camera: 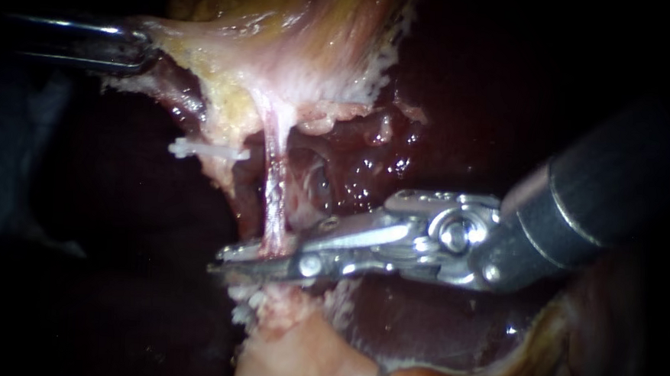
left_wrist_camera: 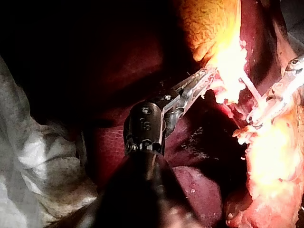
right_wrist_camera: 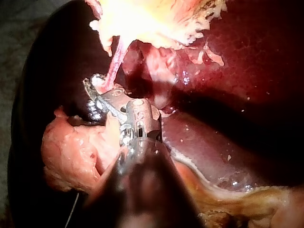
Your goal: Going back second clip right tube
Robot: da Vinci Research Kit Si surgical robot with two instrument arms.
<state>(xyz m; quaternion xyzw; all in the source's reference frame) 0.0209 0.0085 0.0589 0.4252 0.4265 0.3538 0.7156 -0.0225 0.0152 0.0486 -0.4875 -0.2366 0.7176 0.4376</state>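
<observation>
While the right instrument [camera: 224,259] has its jaws closed on the tube [camera: 273,177] at the tube's lower end, backing off before they open could tear it. Left instrument [camera: 132,47] jaws grip the gallbladder [camera: 281,47] above the tube, keeping it taut, so little slack. White clip [camera: 207,151] sits just beside the tube and might snag.

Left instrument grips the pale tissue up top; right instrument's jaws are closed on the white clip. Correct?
No. The endoscope view shows the right instrument closed on the pink tube, below and apart from the white clip. The left instrument does grip the pale tissue up top.
</observation>
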